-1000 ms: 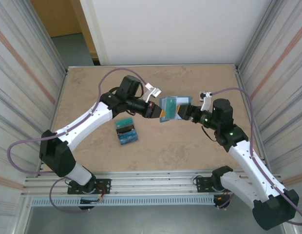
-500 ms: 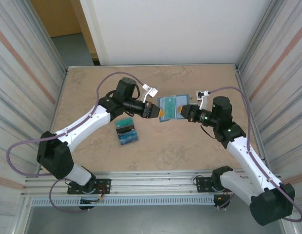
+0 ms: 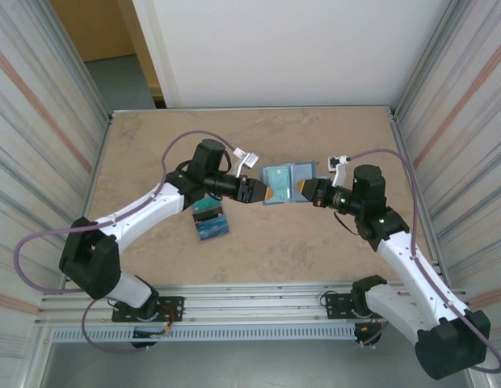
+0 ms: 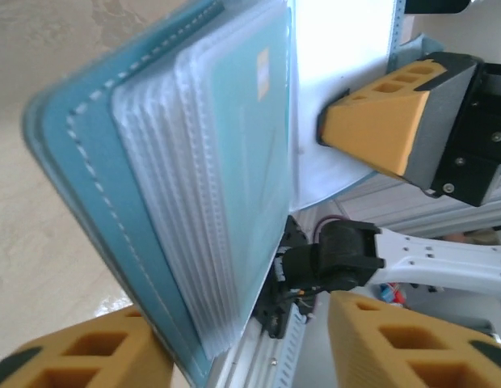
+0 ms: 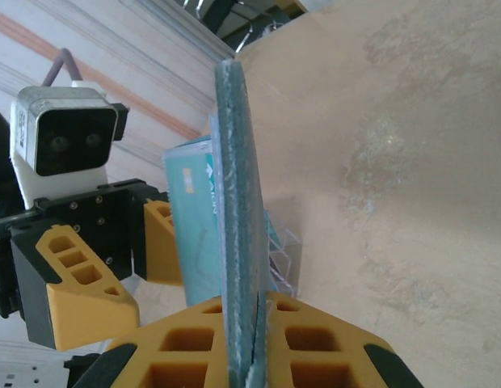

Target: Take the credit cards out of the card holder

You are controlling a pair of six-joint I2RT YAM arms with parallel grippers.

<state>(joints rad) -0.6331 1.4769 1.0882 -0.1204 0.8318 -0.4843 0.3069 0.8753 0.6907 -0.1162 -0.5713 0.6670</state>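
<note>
While aloft, card holder (image 3: 283,183) still in about the same place.

Beige marbled table (image 3: 331,242), small stack of credit cards (image 3: 210,220) lying flat left of centre, teal and blue

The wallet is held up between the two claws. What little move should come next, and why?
Probably close the left gripper on the teal card. Its jaws are open around the free end of the wallet, the right gripper clamps the other edge, and the card sits in the clear sleeves.

Open card holder (image 3: 287,184) aloft; credit cards (image 3: 211,219) on table (image 3: 153,145).
</note>
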